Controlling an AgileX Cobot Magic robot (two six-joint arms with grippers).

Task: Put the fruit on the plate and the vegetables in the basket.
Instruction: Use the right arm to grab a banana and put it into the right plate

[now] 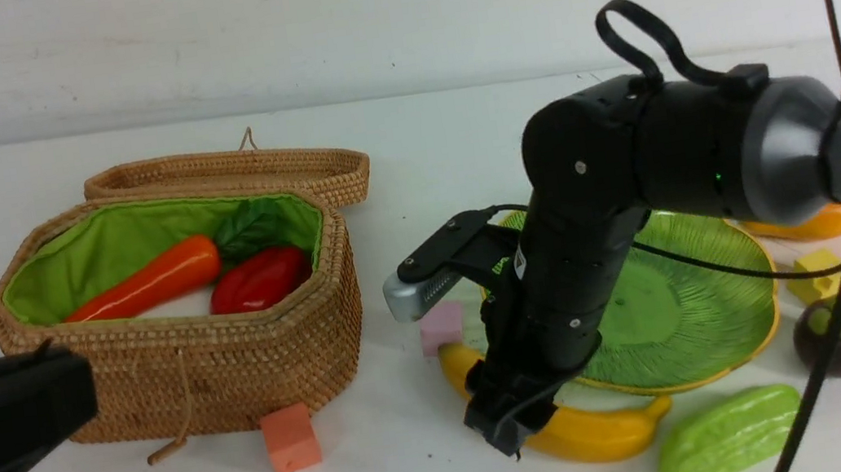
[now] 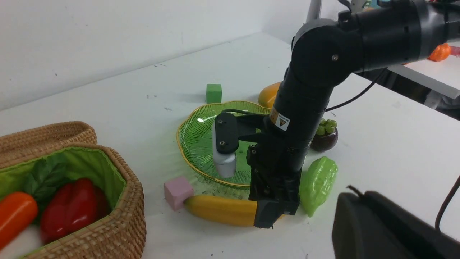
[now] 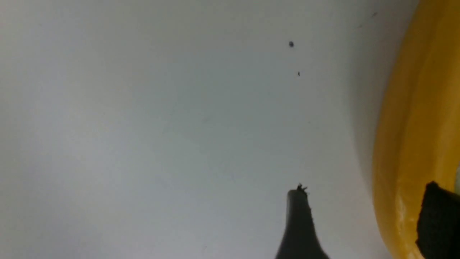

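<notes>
Down by the plate's (image 1: 695, 313) near rim, right gripper (image 1: 510, 431) straddles the banana (image 1: 600, 433), jaws apart; left gripper's (image 2: 373, 223) jaws are shut.

Pink cube (image 1: 441, 325), salmon cube (image 1: 290, 439), yellow cube (image 1: 817, 275), green cube (image 2: 214, 92)

The front camera is sitting low between the arms, looking forward across the counter (image 1: 408, 147) toward the white wall (image 1: 195, 37), and is taking in the basket (image 1: 240, 360), plate (image 1: 695, 313) and banana (image 1: 596, 433). The left wrist camera is looking down from higher up on the basket's side, sharing those three and the right arm (image 1: 703, 138). The right wrist camera is hovering just over the counter, sharing only the banana, which is blurred.
</notes>
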